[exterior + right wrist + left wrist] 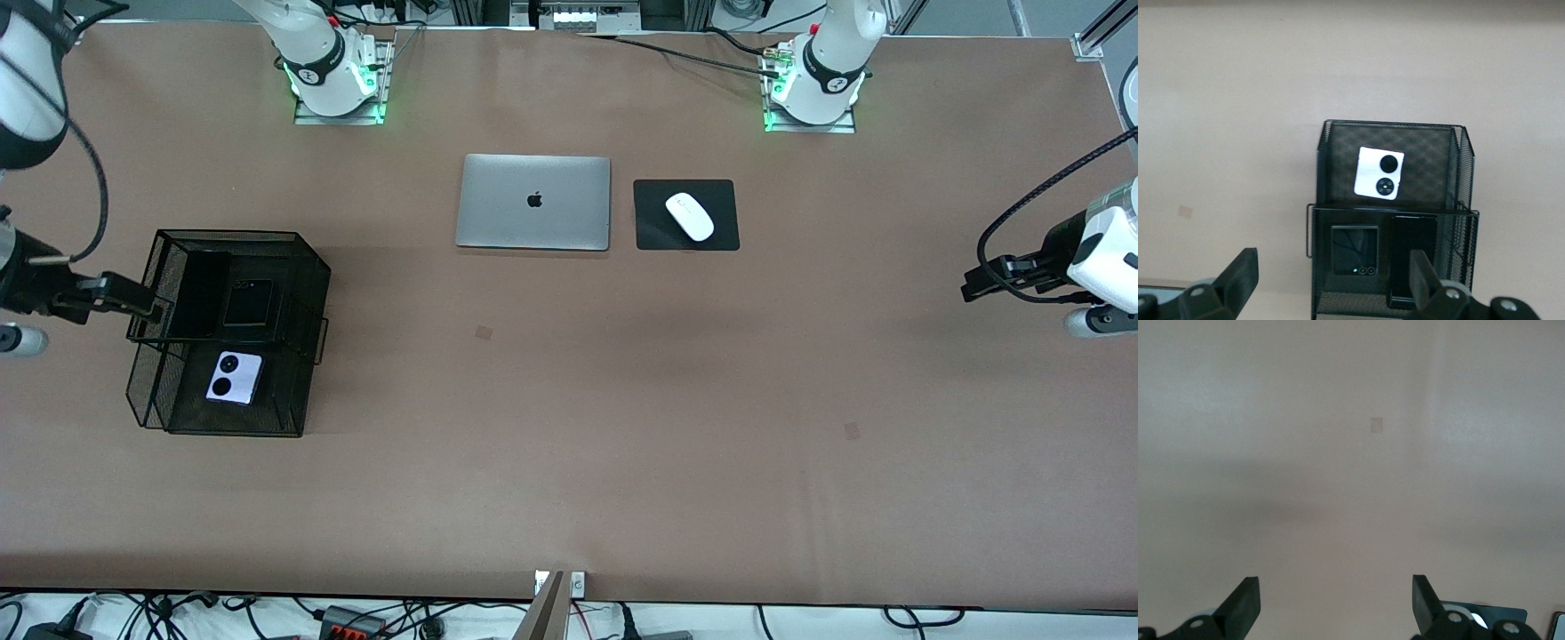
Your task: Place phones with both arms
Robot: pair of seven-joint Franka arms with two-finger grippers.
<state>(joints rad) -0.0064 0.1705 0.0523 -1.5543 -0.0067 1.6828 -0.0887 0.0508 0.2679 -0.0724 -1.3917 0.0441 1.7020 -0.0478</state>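
My right wrist view shows the long slim black phone (1411, 257) clearly; the front view barely does. The right gripper (142, 307), jaws spread and empty, hangs beside the mesh rack (307, 267). Its upper tray holds that slab beside the squarish black phone (248, 302); the lower tray holds the lilac-white phone (235, 378). The left gripper (978, 286), jaws spread and empty, waits over bare bench (622, 444).

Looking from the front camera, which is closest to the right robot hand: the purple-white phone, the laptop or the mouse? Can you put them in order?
Counting from the right gripper, open at the mesh basket's upper tier:
1. The lilac-white phone, in the basket's lower tier.
2. The silver laptop, mid-table near the bases.
3. The white mouse, on its black pad beside the laptop, toward the left arm's end.
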